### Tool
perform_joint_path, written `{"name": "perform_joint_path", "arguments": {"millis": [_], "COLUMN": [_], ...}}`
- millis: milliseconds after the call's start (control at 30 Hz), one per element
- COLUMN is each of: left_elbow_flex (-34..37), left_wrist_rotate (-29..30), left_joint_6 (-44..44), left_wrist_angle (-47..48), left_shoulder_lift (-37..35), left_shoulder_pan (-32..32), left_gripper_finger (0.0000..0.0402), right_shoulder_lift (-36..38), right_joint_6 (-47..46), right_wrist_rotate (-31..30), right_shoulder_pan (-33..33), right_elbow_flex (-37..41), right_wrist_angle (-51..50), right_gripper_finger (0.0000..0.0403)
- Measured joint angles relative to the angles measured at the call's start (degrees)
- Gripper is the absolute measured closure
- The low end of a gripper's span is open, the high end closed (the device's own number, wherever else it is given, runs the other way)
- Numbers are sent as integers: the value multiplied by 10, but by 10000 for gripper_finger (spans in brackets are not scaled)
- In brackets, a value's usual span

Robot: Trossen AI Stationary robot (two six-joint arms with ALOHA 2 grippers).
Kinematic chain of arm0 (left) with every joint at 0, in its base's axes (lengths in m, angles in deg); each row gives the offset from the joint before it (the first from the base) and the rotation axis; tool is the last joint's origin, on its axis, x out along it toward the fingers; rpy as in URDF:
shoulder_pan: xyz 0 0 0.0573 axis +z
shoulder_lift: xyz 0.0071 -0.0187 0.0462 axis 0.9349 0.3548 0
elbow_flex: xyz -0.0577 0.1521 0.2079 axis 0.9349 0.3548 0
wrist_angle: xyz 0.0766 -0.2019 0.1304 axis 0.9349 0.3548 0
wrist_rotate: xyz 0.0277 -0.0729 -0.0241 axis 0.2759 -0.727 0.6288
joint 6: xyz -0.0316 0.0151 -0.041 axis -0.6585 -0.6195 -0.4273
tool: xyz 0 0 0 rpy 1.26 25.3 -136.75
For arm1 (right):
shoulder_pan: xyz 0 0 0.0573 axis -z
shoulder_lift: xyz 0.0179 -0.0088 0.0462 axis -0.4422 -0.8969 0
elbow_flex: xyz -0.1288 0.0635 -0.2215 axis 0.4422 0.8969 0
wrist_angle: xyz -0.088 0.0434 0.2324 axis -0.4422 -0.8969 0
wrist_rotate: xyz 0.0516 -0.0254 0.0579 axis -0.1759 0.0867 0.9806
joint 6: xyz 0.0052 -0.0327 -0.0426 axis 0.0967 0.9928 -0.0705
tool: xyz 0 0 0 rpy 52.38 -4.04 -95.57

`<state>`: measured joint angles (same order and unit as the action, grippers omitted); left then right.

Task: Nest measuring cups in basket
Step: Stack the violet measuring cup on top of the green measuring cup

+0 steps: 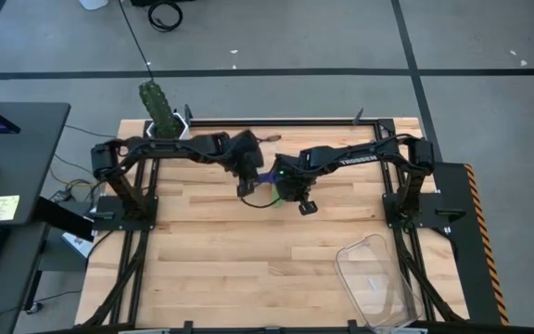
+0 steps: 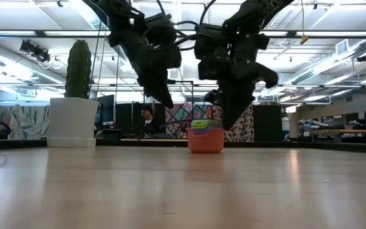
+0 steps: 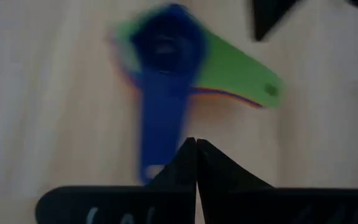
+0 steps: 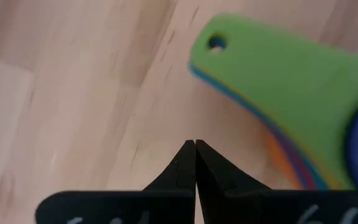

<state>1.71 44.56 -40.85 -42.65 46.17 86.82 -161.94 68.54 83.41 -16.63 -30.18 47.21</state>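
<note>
Cups stacked at mid-table, basket empty at the near right corner.

Nearest the overhead camera, both arms meet above the middle of the table (image 1: 202,260). From the left: a cactus pot (image 1: 165,121) stands at the far left corner. The left gripper (image 1: 247,188) hangs closed and empty just beside the measuring cups (image 2: 206,134), which sit nested in one pile, orange at the bottom, with the dark blue cup's (image 3: 164,43) handle splayed away from the green handle (image 4: 284,81). The right gripper (image 1: 307,206) hangs just beyond them, pinched closed on nothing. The basket (image 1: 378,278) lies well apart with no cup in it. Judging by this, the nesting looks done, and moving the pile into the basket remains. Only "TROSSEN" on the right arm can be read.
</note>
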Motion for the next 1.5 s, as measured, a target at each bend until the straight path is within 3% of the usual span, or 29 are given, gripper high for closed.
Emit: {"name": "perform_joint_path", "arguments": {"millis": [200, 467, 867, 1500], "left_elbow_flex": [0, 0, 0, 1], "left_wrist_rotate": [52, 48, 48, 5], "left_joint_6": [38, 93, 107, 78], "left_wrist_angle": [5, -36, -63, -63], "left_shoulder_lift": [3, 24, 86, 87], "left_shoulder_pan": [33, 47, 47, -18], "left_gripper_finger": [398, 398, 398, 398], "right_shoulder_lift": [-10, -10, -10, -10], "right_joint_6": [3, 3, 0, 1], "right_wrist_rotate": [10, 0, 2, 1], "right_shoulder_pan": [-1, 8, 14, 27], "right_elbow_flex": [6, 20, 42, 44], "right_wrist_angle": [-1, 35, 108, 169], "right_gripper_finger": [397, 397, 396, 396]}}
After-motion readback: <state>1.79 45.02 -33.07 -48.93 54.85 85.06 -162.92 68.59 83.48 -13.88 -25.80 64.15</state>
